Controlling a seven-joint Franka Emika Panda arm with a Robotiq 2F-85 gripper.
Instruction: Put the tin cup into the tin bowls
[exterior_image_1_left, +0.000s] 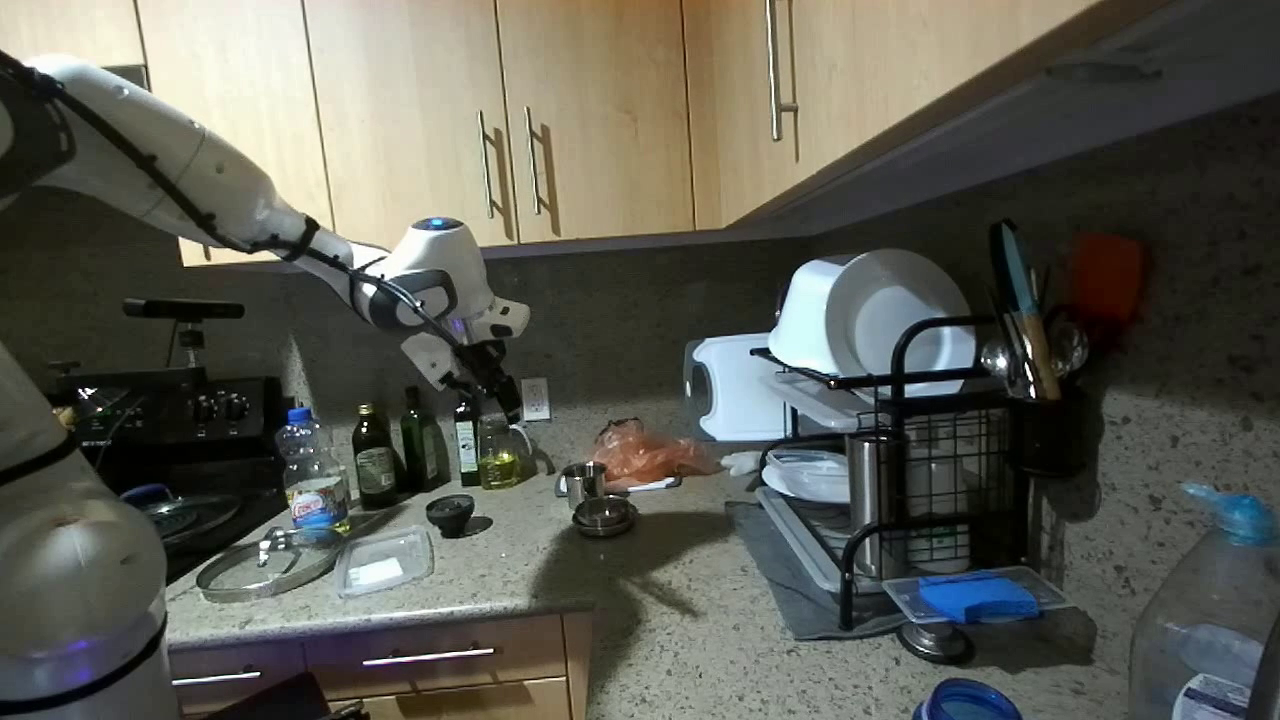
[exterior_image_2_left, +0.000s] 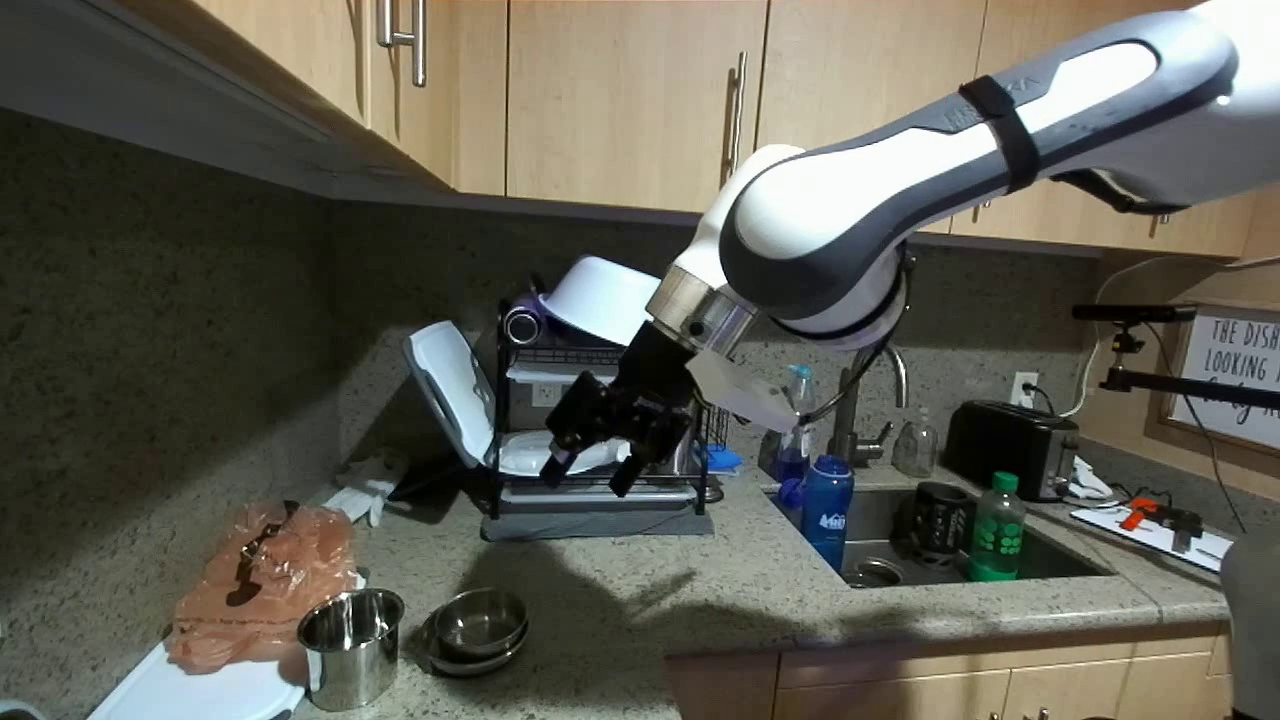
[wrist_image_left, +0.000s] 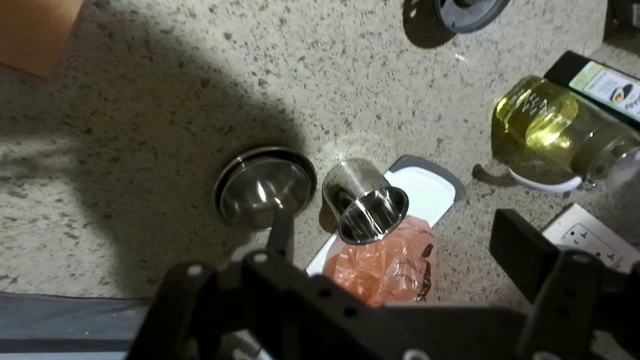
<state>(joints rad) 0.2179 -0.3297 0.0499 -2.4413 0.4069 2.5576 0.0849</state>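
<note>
Wrist view puts the gripper (wrist_image_left: 395, 220) along the bottom of your frame, jaws wide apart, nothing held. Near the middle stands the tin cup (wrist_image_left: 351, 181), its mouth toward the lower right; the tin bowls (wrist_image_left: 265, 187), stacked, sit just to its left, with a thin gap between. An orange bag (wrist_image_left: 381, 265) lies below the cup.

In an exterior view, you find the gripper (exterior_image_2_left: 590, 478) near the center, well above the counter (exterior_image_2_left: 740, 570), with the cup (exterior_image_2_left: 352, 655) and bowls (exterior_image_2_left: 480, 625) at lower left, the cup outside the stack.

In an exterior view, the cup (exterior_image_1_left: 583, 485) stands upright a little below center, the bowls (exterior_image_1_left: 604, 514) just below it; the gripper hangs above and left of both.

You look to be at the approach, grasp not yet made. Next calls for bringing the jaws down astride the cup, clear of the bowls, then squeezing.
</note>
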